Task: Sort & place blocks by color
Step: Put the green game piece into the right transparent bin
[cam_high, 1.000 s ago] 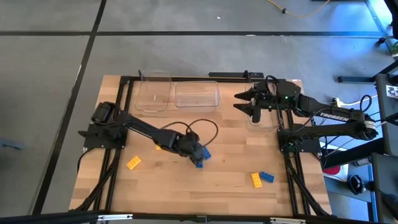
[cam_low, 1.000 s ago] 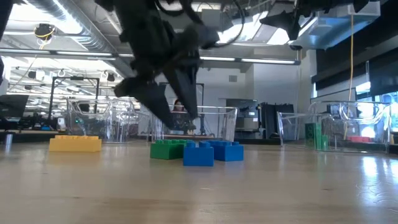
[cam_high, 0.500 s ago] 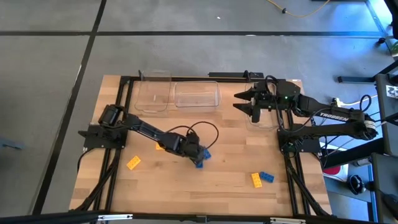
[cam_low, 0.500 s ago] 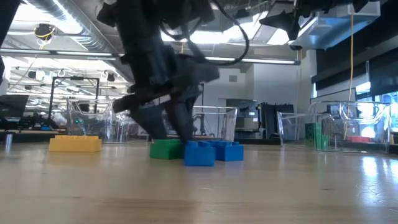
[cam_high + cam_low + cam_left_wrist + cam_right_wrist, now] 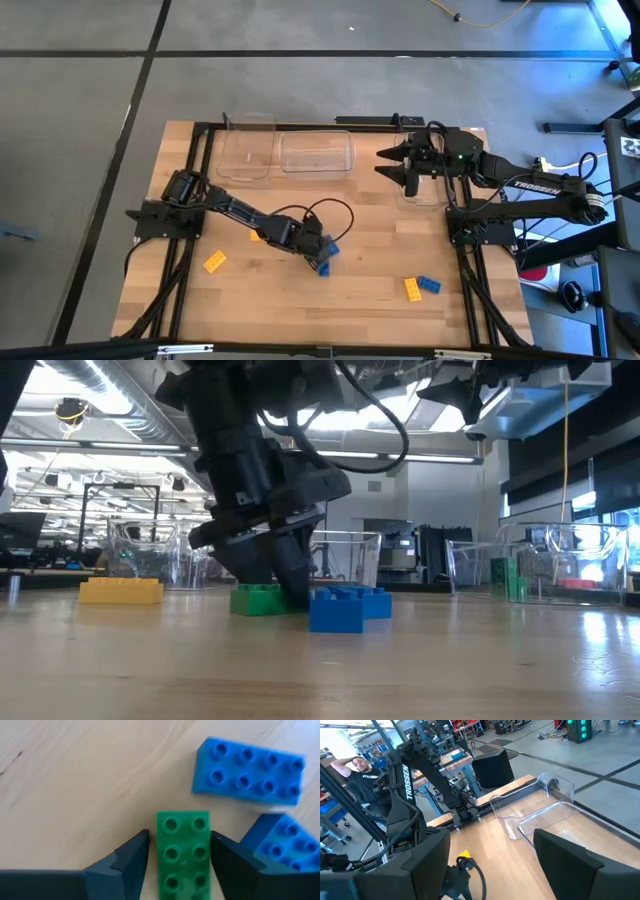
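I see the big wooden surface under both of my arms. At its far edge sit two clear bins, side by side. A third clear bin sits at the right side, under my right arm.

My right tool hangs high above that right-side bin. Its fingers are spread apart and hold nothing.

My left arm reaches out low over the middle of the surface. My left tool is down at the wood, with one finger on each long side of a green block. The fingers are spread just as wide as the block and sit right against it, but I cannot tell if they squeeze it yet. The green block lies flat on the wood, bumps up.

Two blue blocks lie just beside the green one, near its far end. In the low view one blue block is right next to the tool.

Off to the left side lies a yellow block, well apart from the others. I see it in the low view too. Near the front right corner, a yellow block and a blue block lie touching each other.
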`<state>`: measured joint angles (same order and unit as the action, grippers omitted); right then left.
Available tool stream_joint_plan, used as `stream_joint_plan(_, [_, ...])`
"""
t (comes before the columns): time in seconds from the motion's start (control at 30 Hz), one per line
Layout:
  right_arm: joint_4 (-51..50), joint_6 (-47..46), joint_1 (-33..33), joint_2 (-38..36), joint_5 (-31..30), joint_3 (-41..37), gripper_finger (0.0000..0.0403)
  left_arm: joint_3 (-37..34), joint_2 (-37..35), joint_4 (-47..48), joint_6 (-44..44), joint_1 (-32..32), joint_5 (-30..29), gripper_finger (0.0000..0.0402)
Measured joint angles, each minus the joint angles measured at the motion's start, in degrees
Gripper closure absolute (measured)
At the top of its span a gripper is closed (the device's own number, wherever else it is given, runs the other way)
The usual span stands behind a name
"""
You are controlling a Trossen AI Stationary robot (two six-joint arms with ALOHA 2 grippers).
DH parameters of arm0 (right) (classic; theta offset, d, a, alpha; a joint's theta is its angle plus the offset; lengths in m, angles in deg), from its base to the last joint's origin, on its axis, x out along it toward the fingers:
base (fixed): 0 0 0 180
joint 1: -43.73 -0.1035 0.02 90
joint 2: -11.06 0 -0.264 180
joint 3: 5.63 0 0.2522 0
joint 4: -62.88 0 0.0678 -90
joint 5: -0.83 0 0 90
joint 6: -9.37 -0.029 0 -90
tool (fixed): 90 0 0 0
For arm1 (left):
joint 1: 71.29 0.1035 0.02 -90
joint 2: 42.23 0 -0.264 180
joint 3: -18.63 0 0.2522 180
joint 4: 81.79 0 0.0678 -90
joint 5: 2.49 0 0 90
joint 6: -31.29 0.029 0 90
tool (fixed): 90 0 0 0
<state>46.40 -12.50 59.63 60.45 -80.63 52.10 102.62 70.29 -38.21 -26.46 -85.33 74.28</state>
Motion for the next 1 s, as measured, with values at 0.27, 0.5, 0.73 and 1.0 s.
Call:
stream_joint_plan(0.27, [-0.3,-0.4,0.0,0.0,-0.1,0.0,0.0115,-2.7,-6.5,8.3,8.5,1.9,-1.4,0.0273])
stream_joint_plan(0.5, [-0.6,-2.1,0.0,1.4,-0.1,0.0,0.0114,-12.4,-25.6,7.4,10.5,3.6,-8.3,0.0273])
stream_joint_plan(0.73, [0.6,-5.5,-0.3,4.4,0.1,0.0,0.0114,-28.4,-48.9,-22.4,17.9,1.0,-14.1,0.0273])
stream_joint_plan(1.0, [6.3,-6.3,-3.2,9.0,1.7,0.0,0.0114,-41.5,-57.4,-54.4,23.2,1.9,-11.7,0.0273])
